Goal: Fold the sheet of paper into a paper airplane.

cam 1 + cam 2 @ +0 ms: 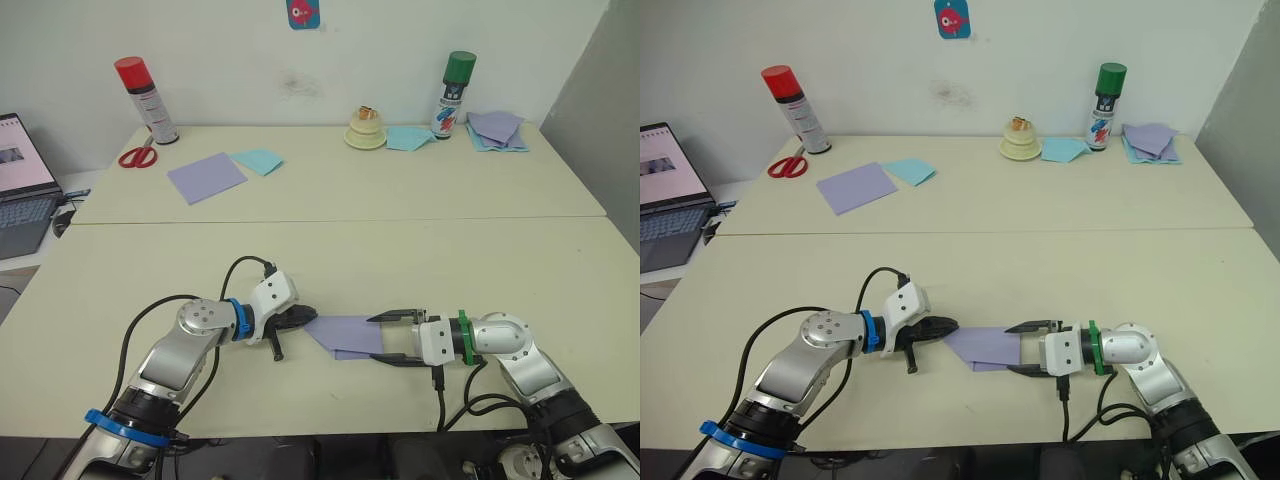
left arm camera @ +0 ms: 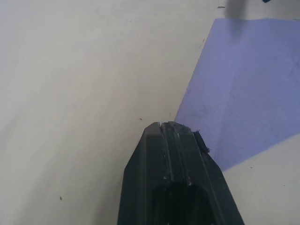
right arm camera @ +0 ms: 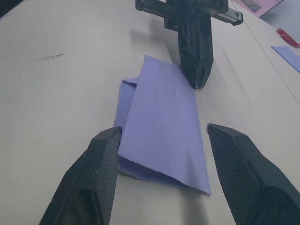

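Lavender sheet of paper, folded into a layered strip with a pointed end, is lying flat on the near worktop between the two grippers. Left gripper is sitting at the sheet's pointed end, fingers pressed together, tip touching or just beside the paper edge; can't tell whether it is pressing down. Right gripper is facing it from the other end, fingers spread wide, straddling the blunt end of the sheet, not pinching it. In the right wrist view, a lower layer is sticking out beside the top flap.

Farther back, across the seam in the worktop: a smooth lavender square with a light blue sheet just beside it. Red-handled scissors are lying near a red-capped spray can at the far left. A laptop is standing open off the left edge. Far right: a small cream dish, another blue sheet, a green-capped spray can, and a stack of purple and blue sheets.
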